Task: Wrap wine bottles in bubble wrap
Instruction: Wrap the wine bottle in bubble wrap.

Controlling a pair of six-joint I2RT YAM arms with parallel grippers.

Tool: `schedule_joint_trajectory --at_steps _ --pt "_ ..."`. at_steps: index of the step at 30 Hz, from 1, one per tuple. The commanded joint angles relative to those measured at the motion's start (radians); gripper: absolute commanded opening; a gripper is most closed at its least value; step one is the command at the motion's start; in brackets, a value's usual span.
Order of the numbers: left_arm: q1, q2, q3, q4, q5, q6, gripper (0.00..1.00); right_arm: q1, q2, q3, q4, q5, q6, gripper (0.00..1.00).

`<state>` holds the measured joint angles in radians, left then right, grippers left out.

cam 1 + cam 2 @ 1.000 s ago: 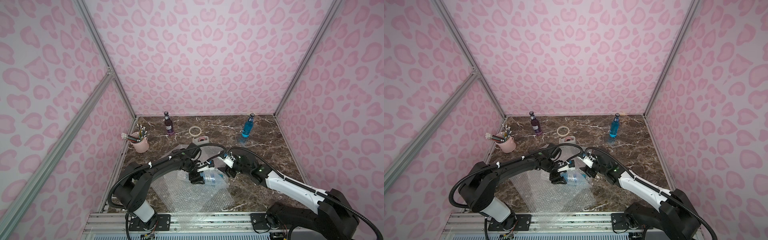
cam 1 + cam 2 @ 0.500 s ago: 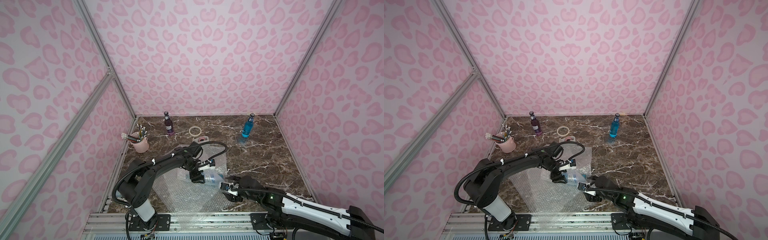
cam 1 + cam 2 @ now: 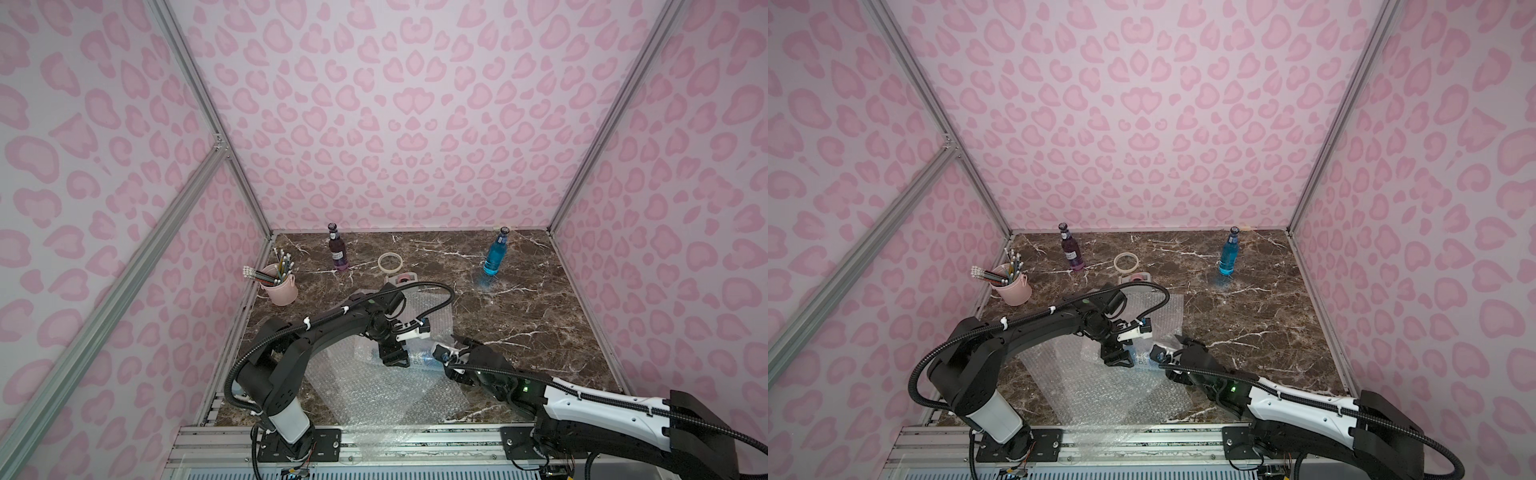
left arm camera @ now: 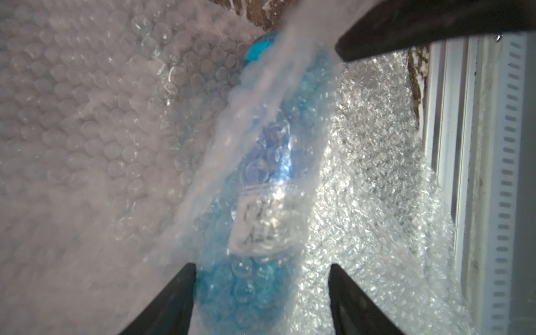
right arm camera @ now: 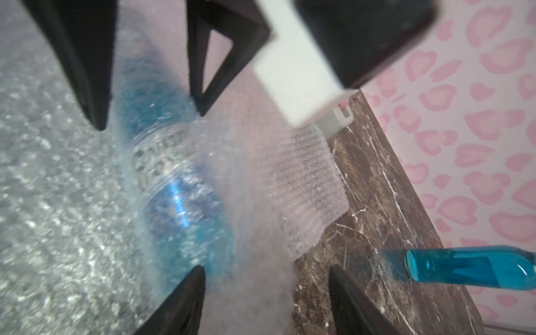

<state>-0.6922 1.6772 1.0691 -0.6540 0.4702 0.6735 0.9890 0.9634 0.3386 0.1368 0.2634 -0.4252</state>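
- The blue bottle [image 3: 419,358] lies on its side on the bubble wrap [image 3: 386,399], near-centre of the table [image 3: 519,299], with a loose fold of wrap over it.
- My left gripper [image 3: 394,361] has its jaws wide, astride the bottle's left end. In the wrist view one finger [image 4: 177,304] touches the wrap and the other shows a thin gap. I cannot tell whether I truly clamp.
- My right gripper [image 3: 446,360] is at the bottle's right end, jaws apart with slack film between them. Nothing looks pinched.
- Two bottles stand upright at the far edge, bare: the purple bottle [image 3: 338,251] far left and the second blue bottle [image 3: 494,258] far right. The tape roll [image 3: 390,262] lies between them.
- Handling, my judgement: the glass is stiff, slick and breakable, and it will roll on its side. I would steady it across the body through the padding, not at the thin neck.
- The film looks light, floppy and springy, likely to unfurl if let go. I would take it at the free edge, pinching well in from the corner.
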Motion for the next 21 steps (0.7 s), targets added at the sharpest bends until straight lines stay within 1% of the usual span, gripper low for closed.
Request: schedule_joint_trajectory --at_steps 1,4,14,17,21 --pt "0.001 -0.008 -0.001 -0.016 0.015 0.006 0.73 -0.041 -0.020 0.000 0.013 -0.055 0.036 0.65" --pt "-0.001 0.004 0.010 -0.023 0.013 0.005 0.73 -0.071 0.011 0.013 -0.004 -0.086 0.036 0.64" --pt "-0.006 0.019 0.039 -0.093 -0.030 0.044 0.72 -0.102 0.202 0.061 -0.064 -0.037 0.028 0.62" --pt "-0.005 0.018 0.026 -0.093 -0.022 0.069 0.73 -0.113 0.203 0.064 -0.044 -0.066 0.034 0.62" --pt "-0.005 0.053 0.032 -0.102 -0.059 0.089 0.73 -0.140 0.182 0.088 -0.069 -0.135 0.039 0.64"
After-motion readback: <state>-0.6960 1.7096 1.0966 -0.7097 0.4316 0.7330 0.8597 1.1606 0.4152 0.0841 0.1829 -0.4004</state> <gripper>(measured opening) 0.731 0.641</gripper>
